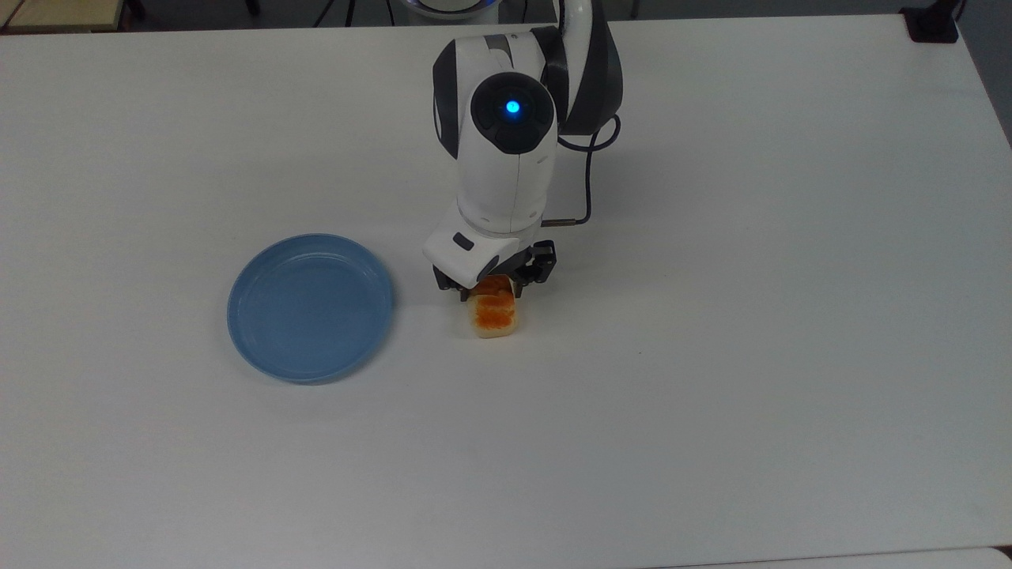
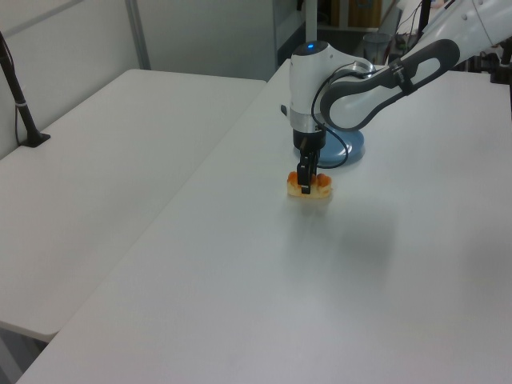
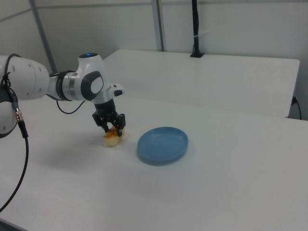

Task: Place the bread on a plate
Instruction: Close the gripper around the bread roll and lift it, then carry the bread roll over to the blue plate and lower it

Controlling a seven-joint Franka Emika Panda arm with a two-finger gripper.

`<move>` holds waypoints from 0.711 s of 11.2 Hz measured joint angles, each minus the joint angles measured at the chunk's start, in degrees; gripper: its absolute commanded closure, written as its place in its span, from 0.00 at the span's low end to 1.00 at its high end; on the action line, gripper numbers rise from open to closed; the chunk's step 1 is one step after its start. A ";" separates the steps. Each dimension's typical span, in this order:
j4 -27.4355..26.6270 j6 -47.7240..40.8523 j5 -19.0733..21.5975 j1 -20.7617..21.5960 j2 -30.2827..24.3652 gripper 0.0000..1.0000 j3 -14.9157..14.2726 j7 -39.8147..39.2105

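Bread (image 1: 495, 316): orange-brown glazed top, lumpy segments, pale cream sides. Plate (image 1: 310, 307): plain light blue, no pattern. Table (image 1: 711, 356): flat white. Arm (image 1: 506, 158): white shell with dark grey joint sections, blue light lit on top. Gripper (image 1: 492, 296): black fingers. Cable (image 1: 587, 178): black.

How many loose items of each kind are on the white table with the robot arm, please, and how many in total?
Bread: 1, an orange-topped loaf lying on the table, under the gripper.
Plate: 1, light blue, nothing on it, at the top view's left of the loaf.
Total: 2 items.
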 measured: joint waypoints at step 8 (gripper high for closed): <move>5.38 -8.24 -0.04 -2.85 -1.14 0.41 -1.74 -11.98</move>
